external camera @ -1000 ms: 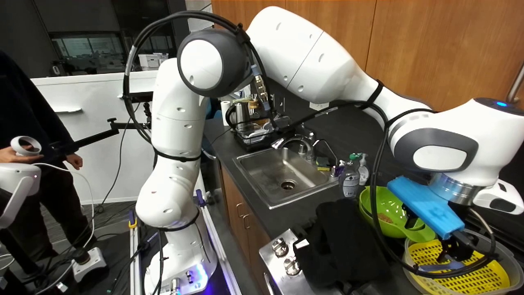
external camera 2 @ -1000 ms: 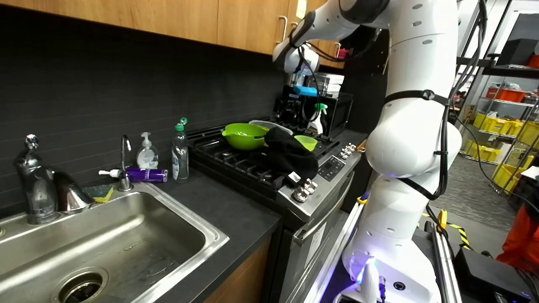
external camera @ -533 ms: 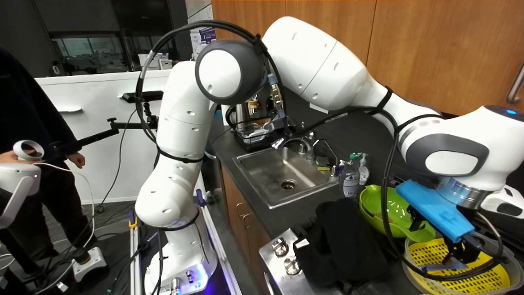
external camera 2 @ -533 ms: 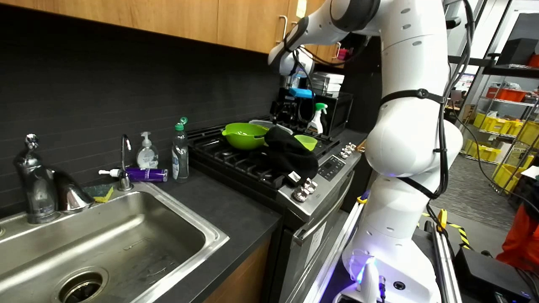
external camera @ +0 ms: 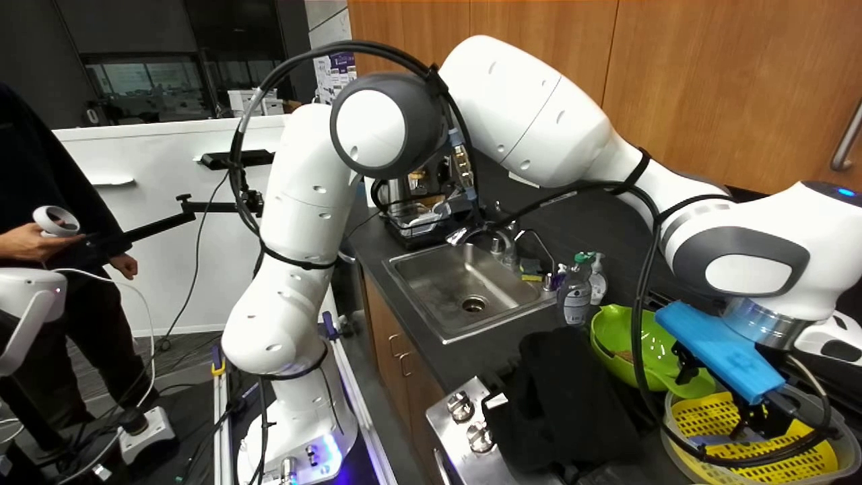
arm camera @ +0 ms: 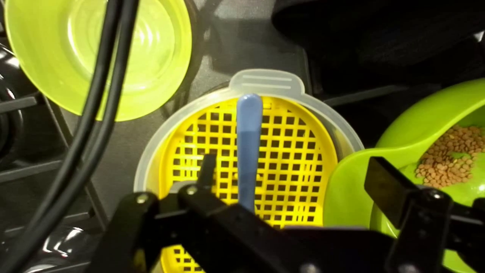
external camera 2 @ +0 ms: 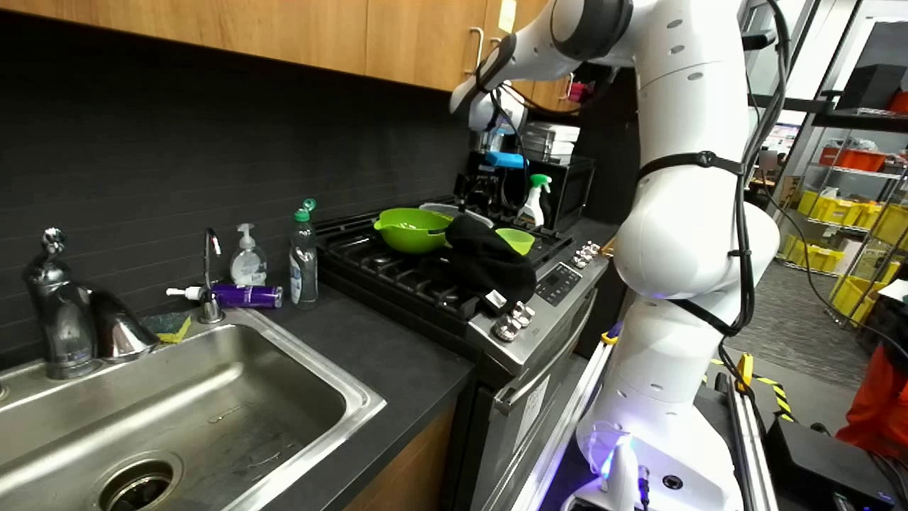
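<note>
One white Panda arm (external camera: 525, 128) arched over one gas stove (external camera 2: 543, 319). One crumpled black cloth (external camera: 566, 404) lay toward the stove's front edge, perhaps simply set aside there. One clear tub (arm camera: 265, 81) enclosed one yellow strainer (arm camera: 291, 125), probably so that the tub could catch whatever passed through the holes. Beside it stood a green handled bowl (arm camera: 409, 129), possibly two nested; its handle overlapped the tub's rim in the wrist view, perhaps for want of room. One light green bowl (arm camera: 166, 64) stood near the tub. The tool (arm camera: 290, 167) hung above the strainer, its two fingers wide apart and gripping nothing, with the single blue utensil (arm camera: 248, 151) showing between them. That utensil lay across the strainer, its other end hidden in the wrist view. Reddish lentils (arm camera: 447, 163), too many to count, sat in the handled bowl, whose deep wall likely kept them together.
</note>
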You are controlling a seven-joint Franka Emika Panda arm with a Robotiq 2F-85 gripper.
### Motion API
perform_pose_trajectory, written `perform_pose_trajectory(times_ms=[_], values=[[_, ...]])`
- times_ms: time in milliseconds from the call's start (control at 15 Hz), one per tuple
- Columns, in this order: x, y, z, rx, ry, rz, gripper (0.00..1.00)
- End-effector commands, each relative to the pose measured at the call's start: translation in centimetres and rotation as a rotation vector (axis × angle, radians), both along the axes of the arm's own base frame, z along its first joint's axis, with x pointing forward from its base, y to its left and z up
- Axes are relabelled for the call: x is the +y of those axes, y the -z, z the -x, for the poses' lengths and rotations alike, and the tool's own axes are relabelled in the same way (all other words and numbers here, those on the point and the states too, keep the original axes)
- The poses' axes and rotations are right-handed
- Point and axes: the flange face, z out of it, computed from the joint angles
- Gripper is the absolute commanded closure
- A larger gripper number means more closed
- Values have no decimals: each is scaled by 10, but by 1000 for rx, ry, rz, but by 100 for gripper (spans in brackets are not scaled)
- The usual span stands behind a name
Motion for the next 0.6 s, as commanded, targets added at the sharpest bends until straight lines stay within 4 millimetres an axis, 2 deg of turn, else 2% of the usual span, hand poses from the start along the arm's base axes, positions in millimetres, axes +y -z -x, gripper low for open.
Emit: perform_pose_trajectory(times_ms=[0,533], values=[[-1,-1,0,1,0,0,0],[-33,13,7,8,63,19,0]])
